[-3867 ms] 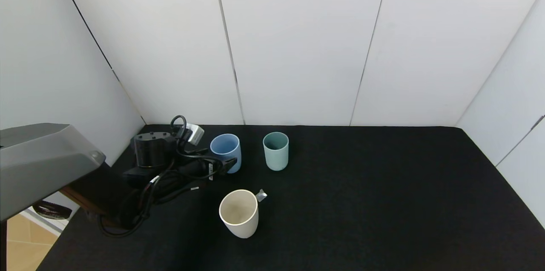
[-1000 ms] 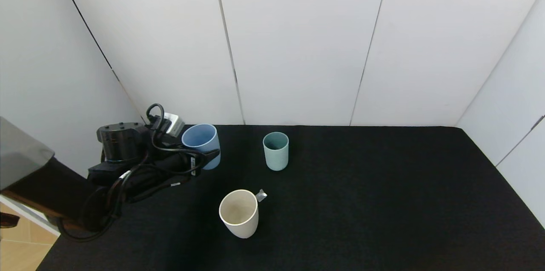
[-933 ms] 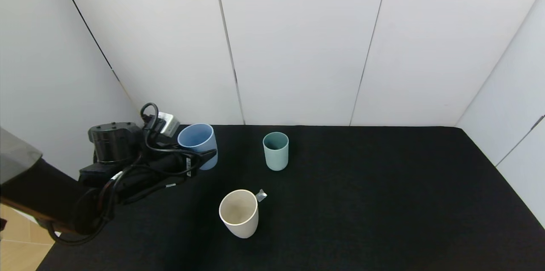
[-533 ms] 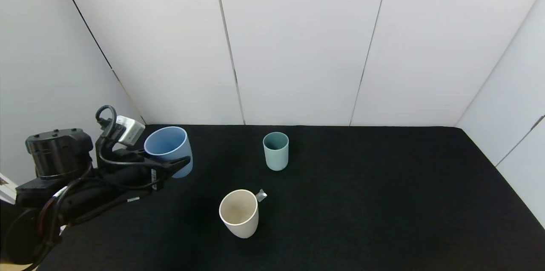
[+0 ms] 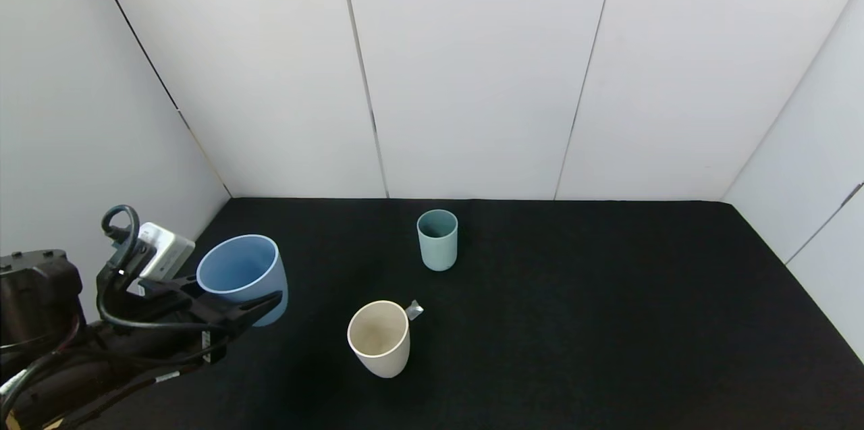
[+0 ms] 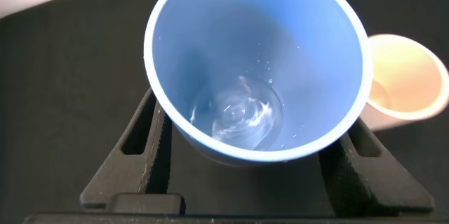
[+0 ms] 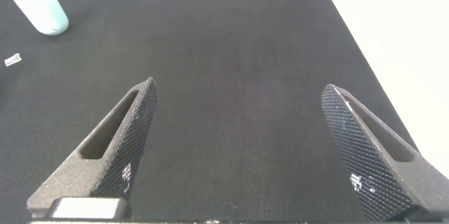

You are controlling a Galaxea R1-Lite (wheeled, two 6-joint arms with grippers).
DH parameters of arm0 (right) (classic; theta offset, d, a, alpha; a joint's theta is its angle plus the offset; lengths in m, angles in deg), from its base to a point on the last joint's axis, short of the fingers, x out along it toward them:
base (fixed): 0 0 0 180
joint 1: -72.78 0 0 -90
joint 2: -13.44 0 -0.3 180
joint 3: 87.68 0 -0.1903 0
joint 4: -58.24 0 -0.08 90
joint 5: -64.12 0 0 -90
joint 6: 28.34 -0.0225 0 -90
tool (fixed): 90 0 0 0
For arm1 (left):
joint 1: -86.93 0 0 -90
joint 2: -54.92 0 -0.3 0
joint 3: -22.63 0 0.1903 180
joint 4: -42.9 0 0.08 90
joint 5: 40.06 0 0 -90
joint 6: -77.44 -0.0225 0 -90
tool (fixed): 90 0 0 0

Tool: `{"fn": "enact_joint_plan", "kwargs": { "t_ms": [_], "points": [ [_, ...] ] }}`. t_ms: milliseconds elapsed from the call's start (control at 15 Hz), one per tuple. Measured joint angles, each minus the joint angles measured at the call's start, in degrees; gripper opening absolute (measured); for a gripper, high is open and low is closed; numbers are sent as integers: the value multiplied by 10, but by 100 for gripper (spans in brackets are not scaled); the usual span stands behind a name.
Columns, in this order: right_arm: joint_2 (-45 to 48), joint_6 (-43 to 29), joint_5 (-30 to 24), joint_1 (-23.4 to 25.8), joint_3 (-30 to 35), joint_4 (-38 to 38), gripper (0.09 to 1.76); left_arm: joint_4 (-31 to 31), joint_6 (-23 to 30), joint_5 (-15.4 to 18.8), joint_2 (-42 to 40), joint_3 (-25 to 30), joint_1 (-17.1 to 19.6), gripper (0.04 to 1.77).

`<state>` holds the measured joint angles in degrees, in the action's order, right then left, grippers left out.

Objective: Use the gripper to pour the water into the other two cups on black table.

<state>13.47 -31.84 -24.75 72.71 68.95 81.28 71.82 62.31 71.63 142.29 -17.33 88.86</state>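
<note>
White wall panels (image 5: 472, 65); small silvery scrap (image 5: 414, 310).

Cream cup (image 5: 378, 337), teal cup (image 5: 437, 239), black table (image 5: 607, 322)

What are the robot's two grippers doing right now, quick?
Left gripper: closed on the light blue cup, which has water in it.
Right gripper: open, holding nothing, above the black table.

table (image 5: 574, 322): two cups standing | far cup (image 5: 437, 239): near table's back, centre-left | near cup (image 5: 379, 337): in front of it, slightly left | third cup (image 5: 241, 276): off table, far left, water (image 6: 237, 114) inside
</note>
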Motion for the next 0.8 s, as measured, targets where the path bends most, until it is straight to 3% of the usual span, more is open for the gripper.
{"fn": "enact_joint_plan", "kwargs": {
  "t_ms": [400,600,800],
  "points": [
    [0,0,0,0,0,0,171,-85,-43,-2,-64,27,-38,120],
    [0,0,0,0,0,0,171,-118,-74,-8,-78,10,-56,120],
    [0,0,0,0,0,0,171,-197,-89,-8,-83,-36,-67,120]
  ]
}}
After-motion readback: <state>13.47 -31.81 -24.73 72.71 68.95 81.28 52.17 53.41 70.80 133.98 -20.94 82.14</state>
